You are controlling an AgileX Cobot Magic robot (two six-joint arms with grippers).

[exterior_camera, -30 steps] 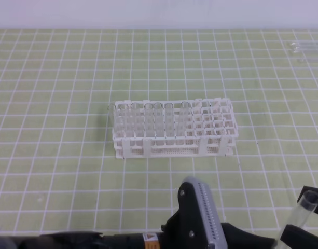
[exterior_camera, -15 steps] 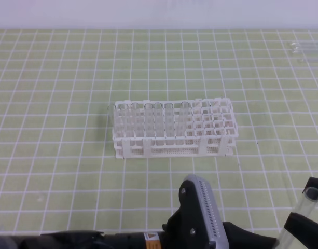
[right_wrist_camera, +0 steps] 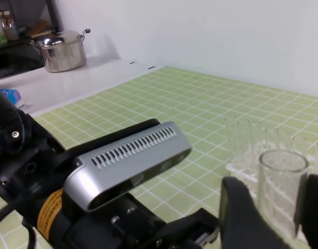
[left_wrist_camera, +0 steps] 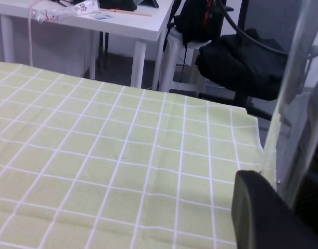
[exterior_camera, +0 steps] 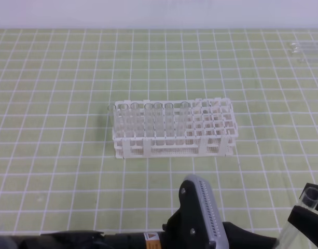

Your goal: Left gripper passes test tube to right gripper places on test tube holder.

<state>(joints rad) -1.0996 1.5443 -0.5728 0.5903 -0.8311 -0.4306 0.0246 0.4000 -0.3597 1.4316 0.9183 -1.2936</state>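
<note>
The white test tube holder (exterior_camera: 210, 132) stands mid-table, with several clear tubes (exterior_camera: 148, 122) upright in its left half. The test tube (exterior_camera: 303, 215) leans at the bottom right, open end up. In the right wrist view the right gripper (right_wrist_camera: 277, 218) is shut on it, black fingers (right_wrist_camera: 242, 218) pressed to both sides of the test tube (right_wrist_camera: 283, 181). The left gripper's grey slotted block (exterior_camera: 204, 215) lies across the bottom edge, pointing at the tube. In the left wrist view one black finger (left_wrist_camera: 260, 215) sits just below the test tube (left_wrist_camera: 296, 109); its grip is unclear.
A few more clear tubes (exterior_camera: 305, 49) lie at the far right corner of the green checked cloth (exterior_camera: 60, 104). The cloth's edge (left_wrist_camera: 254, 135) shows in the left wrist view, with a white desk and dark chairs beyond. A steel pot (right_wrist_camera: 63, 49) stands on a side counter.
The test tube and the black jaws around it have shifted slightly to the right and up. The left gripper's grey block has stayed put.
</note>
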